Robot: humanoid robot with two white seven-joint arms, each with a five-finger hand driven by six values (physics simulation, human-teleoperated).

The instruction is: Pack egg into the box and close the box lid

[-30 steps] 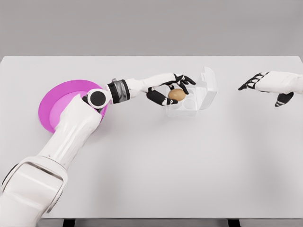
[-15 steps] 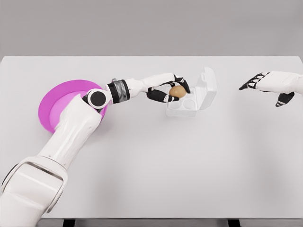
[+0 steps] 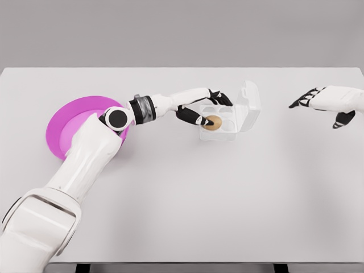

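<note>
Just one egg (image 3: pixel 213 122) — one box (image 3: pixel 227 116).

We see a broad white rectangular table (image 3: pixel 227 199) with a smooth matte top filling most of the view, and behind it a plain light grey wall (image 3: pixel 182 31) (evenly lit, unmarked). Two dark table legs (image 3: pixel 280 268) peek below the front edge.

A tan-brown egg (image 3: pixel 213 122) lies in a clear, colourless box (image 3: pixel 227 116) on the plain white surface (image 3: pixel 227 199). At far left sits a magenta plate (image 3: pixel 65 128) with a paler pink centre. Both arms are white, their fingers (image 3: pixel 190 116) black with white marks.
</note>
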